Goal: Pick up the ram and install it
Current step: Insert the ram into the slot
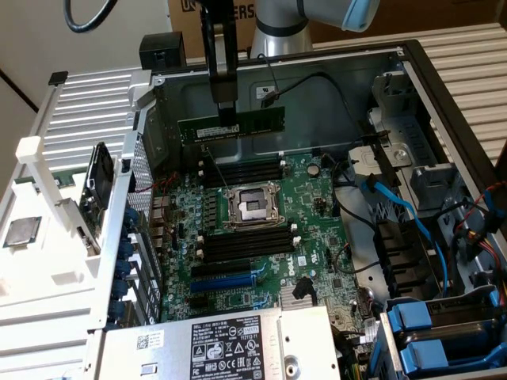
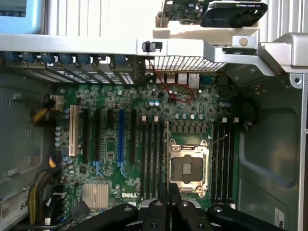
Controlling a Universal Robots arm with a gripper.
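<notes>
Bright, even light throughout; shadows soft and shallow.

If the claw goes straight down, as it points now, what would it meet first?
Probably the motherboard near the processor socket; the ram in the shut claw would touch before the claw. Depth is unclear, so the exact spot I cannot tell.

The arm [image 1: 279, 28] comes in from the top of the exterior view, with its grey joint bent over. From it the black gripper [image 1: 226, 107] hangs straight down, long and narrow. Its fingers [image 2: 156, 212] stand close together and are closed on the upper edge of the ram [image 1: 238, 124], which they hold level.
</notes>
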